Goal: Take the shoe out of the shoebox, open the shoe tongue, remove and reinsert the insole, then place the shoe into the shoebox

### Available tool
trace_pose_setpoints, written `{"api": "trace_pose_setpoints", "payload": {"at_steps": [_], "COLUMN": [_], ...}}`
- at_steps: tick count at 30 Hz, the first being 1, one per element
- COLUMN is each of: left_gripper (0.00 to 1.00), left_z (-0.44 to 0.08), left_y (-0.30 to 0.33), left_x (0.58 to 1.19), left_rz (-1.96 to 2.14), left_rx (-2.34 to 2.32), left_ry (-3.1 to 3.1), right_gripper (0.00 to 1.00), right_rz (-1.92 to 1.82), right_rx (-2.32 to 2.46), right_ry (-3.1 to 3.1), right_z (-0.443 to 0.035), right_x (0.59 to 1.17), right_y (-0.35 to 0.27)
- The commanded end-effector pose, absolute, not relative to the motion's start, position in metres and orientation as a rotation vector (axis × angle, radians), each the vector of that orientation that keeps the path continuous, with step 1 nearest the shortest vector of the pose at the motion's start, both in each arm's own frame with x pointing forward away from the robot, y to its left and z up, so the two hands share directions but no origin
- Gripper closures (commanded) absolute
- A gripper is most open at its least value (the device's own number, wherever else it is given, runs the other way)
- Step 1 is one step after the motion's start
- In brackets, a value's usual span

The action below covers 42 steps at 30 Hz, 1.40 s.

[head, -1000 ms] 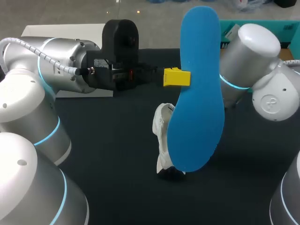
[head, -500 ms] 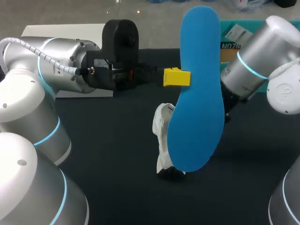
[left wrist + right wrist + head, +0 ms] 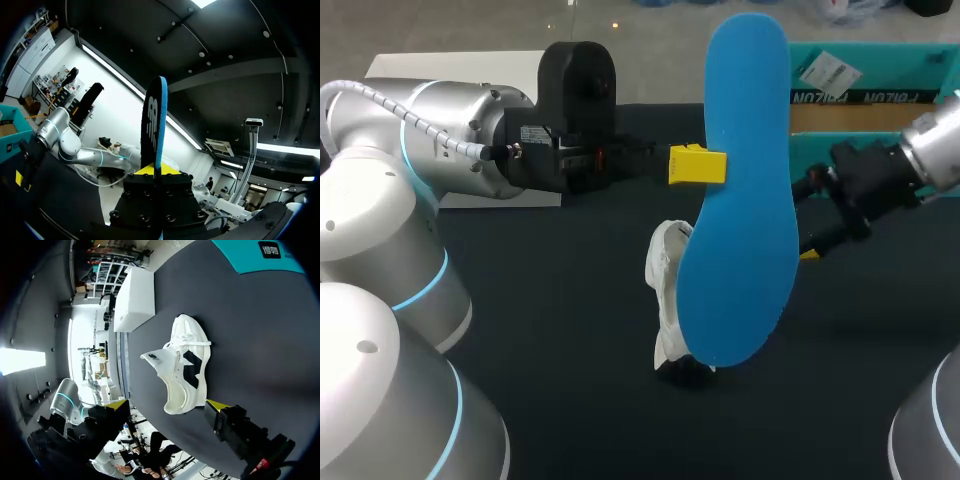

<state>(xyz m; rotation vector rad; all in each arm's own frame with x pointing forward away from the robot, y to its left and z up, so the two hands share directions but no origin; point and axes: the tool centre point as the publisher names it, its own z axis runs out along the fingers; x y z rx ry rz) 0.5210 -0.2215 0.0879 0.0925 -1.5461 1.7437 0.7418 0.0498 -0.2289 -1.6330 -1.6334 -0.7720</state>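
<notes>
My left gripper [image 3: 697, 166] is shut on a blue insole [image 3: 740, 200], holding it upright in the air above the table's middle. The left wrist view shows the insole [image 3: 154, 125] edge-on, rising from between the yellow tips. A white shoe [image 3: 667, 285] with black markings lies on the dark table under the insole, mostly hidden by it. In the right wrist view the shoe [image 3: 182, 367] lies on its side just ahead of my right gripper [image 3: 167, 407], which stands wide open. That right gripper [image 3: 810, 218] sits by the insole's right edge, holding nothing.
A teal shoebox [image 3: 880, 60] stands open at the back right, behind my right arm. A white box [image 3: 450, 62] sits at the back left corner. The table [image 3: 570, 330] is a dark mat.
My right arm has swung back to the right, uncovering the shoebox and bringing its open gripper into view. The left arm and the insole have stayed still.
</notes>
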Motion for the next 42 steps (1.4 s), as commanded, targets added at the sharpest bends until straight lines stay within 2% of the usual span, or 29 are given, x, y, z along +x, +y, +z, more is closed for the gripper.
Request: {"api": "trace_pose_setpoints", "payload": {"at_steps": [1,34,42], "left_gripper": [1.0,1.0,1.0], "left_z": [0.093,0.093,0.093], "left_y": [-0.227,-0.227,-0.227], "left_x": [0.509,0.509,0.509], "left_rz": [1.802,1.802,1.802], "left_rx": [0.175,0.175,0.175], "left_ry": [-1.535,-1.535,-1.535], "right_gripper": [0.0,0.0,0.0], "right_rz": [-1.012,-1.157,-1.201], "right_rx": [-1.54,-1.479,-1.346], "right_ry": [-1.477,-1.227,-1.204], "right_z": [-0.217,-0.167,-0.156], "right_x": [0.724,0.734,0.734], "right_y": [0.034,0.005,0.022]}}
